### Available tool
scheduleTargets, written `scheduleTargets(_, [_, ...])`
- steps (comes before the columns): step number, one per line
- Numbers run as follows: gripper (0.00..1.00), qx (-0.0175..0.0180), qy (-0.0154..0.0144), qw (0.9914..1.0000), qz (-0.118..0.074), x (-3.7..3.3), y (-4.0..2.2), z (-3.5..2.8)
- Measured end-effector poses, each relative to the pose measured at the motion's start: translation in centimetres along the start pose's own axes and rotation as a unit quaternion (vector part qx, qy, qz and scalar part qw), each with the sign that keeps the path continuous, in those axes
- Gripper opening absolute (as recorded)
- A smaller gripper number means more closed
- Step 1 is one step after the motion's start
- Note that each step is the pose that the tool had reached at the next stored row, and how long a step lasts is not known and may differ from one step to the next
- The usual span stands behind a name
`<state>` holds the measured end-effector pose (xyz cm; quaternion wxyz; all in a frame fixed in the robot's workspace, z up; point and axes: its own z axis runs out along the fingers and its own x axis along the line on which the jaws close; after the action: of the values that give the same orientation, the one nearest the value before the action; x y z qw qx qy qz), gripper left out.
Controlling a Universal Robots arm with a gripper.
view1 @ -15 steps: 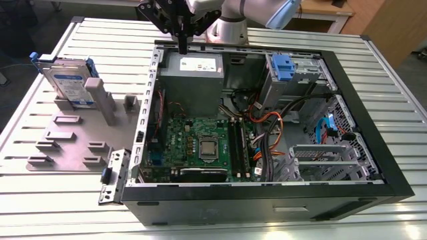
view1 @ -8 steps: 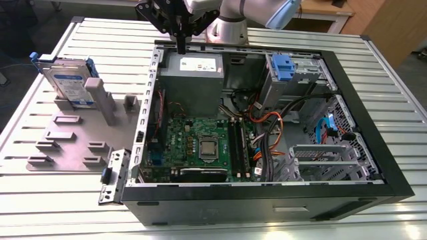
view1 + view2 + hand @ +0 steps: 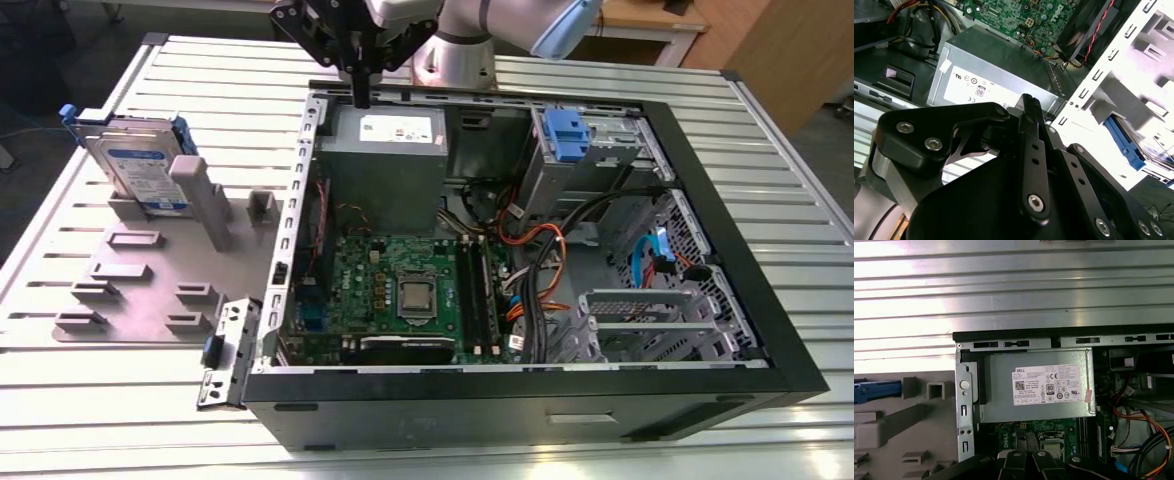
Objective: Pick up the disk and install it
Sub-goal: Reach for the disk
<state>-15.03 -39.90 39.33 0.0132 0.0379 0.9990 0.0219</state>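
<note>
The disk [image 3: 140,165], a silver drive with a blue-and-white label in a blue carrier, stands on edge on the grey fixture plate [image 3: 134,275] at the exterior view's left, outside the open computer case [image 3: 534,380]. Its blue carrier edge also shows in the second wrist view [image 3: 1126,144] and the first wrist view [image 3: 876,391]. My gripper [image 3: 360,98] hangs over the case's back wall, above the grey power supply box [image 3: 387,150], well apart from the disk. Its black fingers [image 3: 1030,107] are pressed together with nothing between them. In the first wrist view the gripper [image 3: 1026,457] is over the motherboard edge.
The case holds a green motherboard [image 3: 400,290], orange and black cables [image 3: 547,250], a drive cage with a blue latch piece [image 3: 566,135] and a metal bay [image 3: 654,320]. The ribbed metal table [image 3: 120,420] surrounds it. The fixture has several raised grey blocks [image 3: 207,200].
</note>
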Motion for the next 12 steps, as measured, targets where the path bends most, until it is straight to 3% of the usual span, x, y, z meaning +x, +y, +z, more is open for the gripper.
scheduleTargets(12, [0.11,0.0,0.0,1.0,0.0,1.3,-0.1,-0.03])
